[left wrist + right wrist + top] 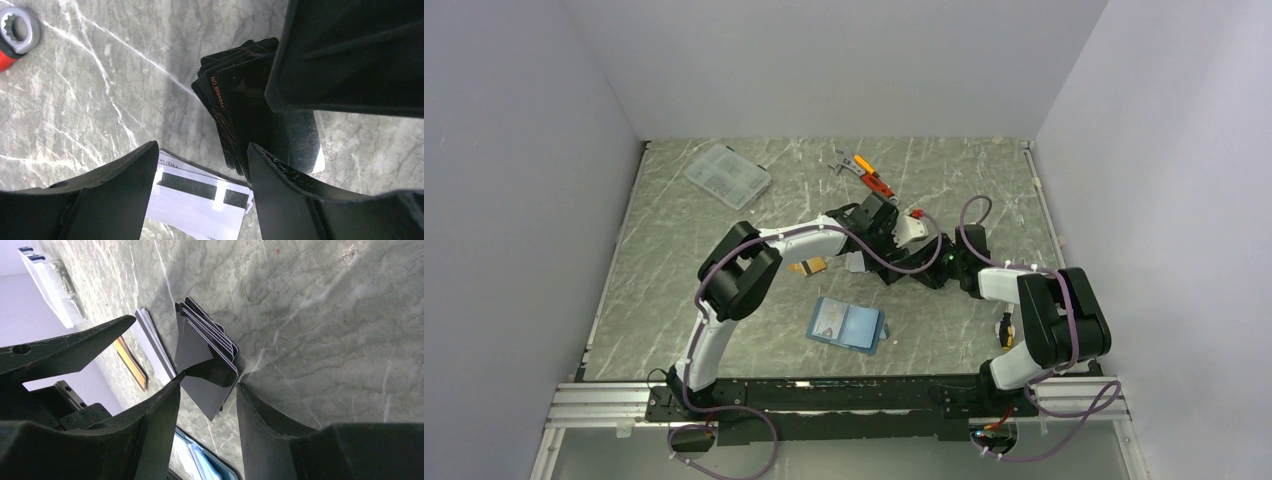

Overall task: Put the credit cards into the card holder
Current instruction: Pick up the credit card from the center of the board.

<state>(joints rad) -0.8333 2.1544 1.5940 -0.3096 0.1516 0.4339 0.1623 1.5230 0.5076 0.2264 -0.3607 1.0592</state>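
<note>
A fanned stack of dark credit cards (205, 347) lies mid-table, also in the left wrist view (240, 95). My right gripper (210, 380) has both fingertips against the edges of the top dark card, which looks tilted up. My left gripper (202, 150) hangs open just over a silver-grey card (200, 195) with a dark stripe, beside the stack. An orange card (809, 266) lies flat a little to the left. The teal card holder (847, 323) lies open nearer the arm bases, with its light-blue pockets up.
A clear plastic parts box (727, 175) sits at the back left. A red-handled wrench (15, 30) and other small tools (869, 172) lie behind the arms. Grey walls close off three sides.
</note>
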